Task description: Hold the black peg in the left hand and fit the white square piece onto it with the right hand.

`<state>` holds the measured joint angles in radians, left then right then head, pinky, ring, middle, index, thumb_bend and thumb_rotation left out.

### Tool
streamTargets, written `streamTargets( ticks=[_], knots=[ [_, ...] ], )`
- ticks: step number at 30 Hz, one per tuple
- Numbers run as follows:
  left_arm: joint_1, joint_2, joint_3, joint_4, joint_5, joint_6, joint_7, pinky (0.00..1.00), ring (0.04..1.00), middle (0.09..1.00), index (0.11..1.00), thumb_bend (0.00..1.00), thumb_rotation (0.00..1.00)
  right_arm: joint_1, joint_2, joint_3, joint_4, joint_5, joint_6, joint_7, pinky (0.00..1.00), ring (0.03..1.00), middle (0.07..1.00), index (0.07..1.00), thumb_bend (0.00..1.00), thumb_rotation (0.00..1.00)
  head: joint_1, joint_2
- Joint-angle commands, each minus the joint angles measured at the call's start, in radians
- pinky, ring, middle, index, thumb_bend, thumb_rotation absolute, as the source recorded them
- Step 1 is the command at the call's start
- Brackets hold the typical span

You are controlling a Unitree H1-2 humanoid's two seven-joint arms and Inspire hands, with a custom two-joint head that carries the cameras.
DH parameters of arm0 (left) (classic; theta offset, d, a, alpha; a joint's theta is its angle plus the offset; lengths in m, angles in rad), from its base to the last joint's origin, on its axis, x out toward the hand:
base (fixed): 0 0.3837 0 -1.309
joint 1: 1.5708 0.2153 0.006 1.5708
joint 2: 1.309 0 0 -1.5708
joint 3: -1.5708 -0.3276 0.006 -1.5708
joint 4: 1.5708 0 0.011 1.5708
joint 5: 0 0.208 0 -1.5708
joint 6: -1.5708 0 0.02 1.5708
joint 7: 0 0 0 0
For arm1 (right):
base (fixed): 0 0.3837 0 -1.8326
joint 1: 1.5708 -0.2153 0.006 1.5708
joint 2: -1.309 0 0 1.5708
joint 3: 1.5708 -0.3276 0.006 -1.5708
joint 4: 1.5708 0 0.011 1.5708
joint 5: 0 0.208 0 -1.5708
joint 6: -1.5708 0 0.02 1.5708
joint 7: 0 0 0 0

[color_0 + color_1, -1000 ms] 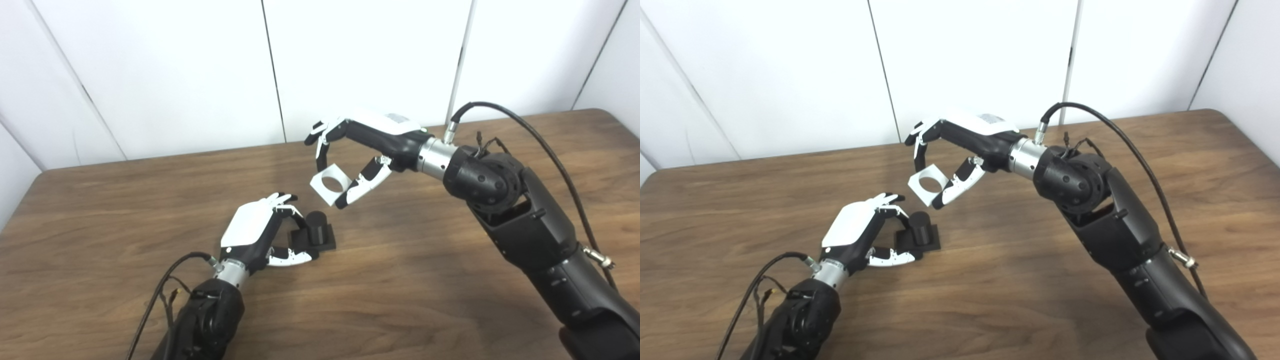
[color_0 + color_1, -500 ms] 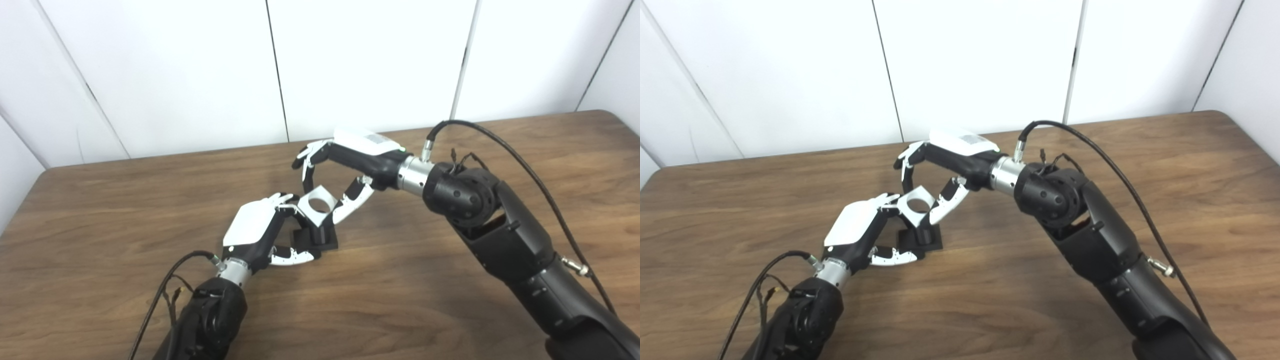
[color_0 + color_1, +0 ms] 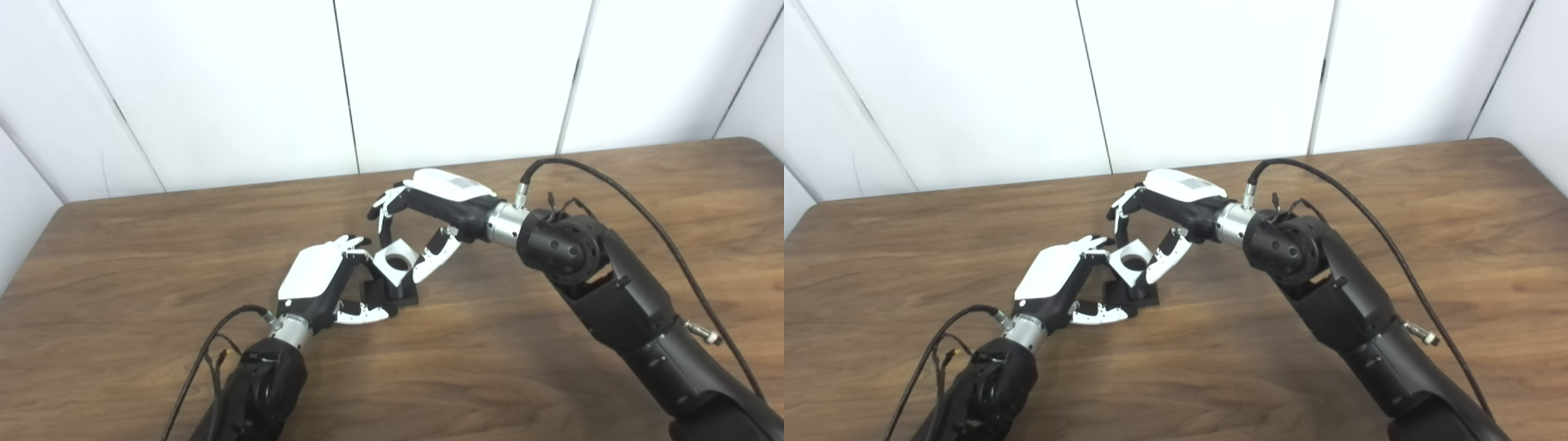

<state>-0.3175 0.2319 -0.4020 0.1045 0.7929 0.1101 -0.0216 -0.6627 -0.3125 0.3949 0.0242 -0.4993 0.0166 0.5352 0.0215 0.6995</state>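
The wooden table [image 3: 551, 380] carries the whole scene, and both arms reach to its middle. The right hand [image 3: 438, 205] comes from the right side; its fingers [image 3: 384, 211] and its thumb close on the white square piece [image 3: 396, 264] and hold it by two opposite edges. The piece is over the black peg [image 3: 392, 293], with the dark top of the peg visible inside its round hole; I cannot tell how deep it sits. The left hand [image 3: 318, 285] grips the flat black base of the peg, fingers on the far side and thumb on the near side. The base lies on the table.
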Motion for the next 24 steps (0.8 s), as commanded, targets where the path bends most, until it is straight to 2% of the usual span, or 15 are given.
streamTargets(
  ticks=[1,9,24],
  knots=[
    [-0.007,0.014,-0.002,0.006,0.044,0.036,-0.013,0.92,0.934,0.891,0.554,0.81,0.29,-0.058,0.002,-0.016,-0.007,0.009,-0.046,-0.031,0.96,0.888,0.804,0.479,0.52,0.14,0.001,0.002],
    [-0.007,0.014,-0.007,-0.001,0.050,0.047,-0.021,0.92,0.938,0.895,0.557,0.80,0.30,-0.064,0.002,-0.019,0.019,0.005,-0.068,-0.042,0.93,0.885,0.803,0.479,0.52,0.14,0.004,0.003],
    [-0.003,0.010,-0.014,-0.004,0.040,0.053,-0.017,0.91,0.932,0.891,0.557,0.80,0.29,-0.074,0.021,-0.010,0.058,-0.019,-0.058,-0.059,0.93,0.889,0.809,0.479,0.52,0.14,0.017,0.007]
  ],
)
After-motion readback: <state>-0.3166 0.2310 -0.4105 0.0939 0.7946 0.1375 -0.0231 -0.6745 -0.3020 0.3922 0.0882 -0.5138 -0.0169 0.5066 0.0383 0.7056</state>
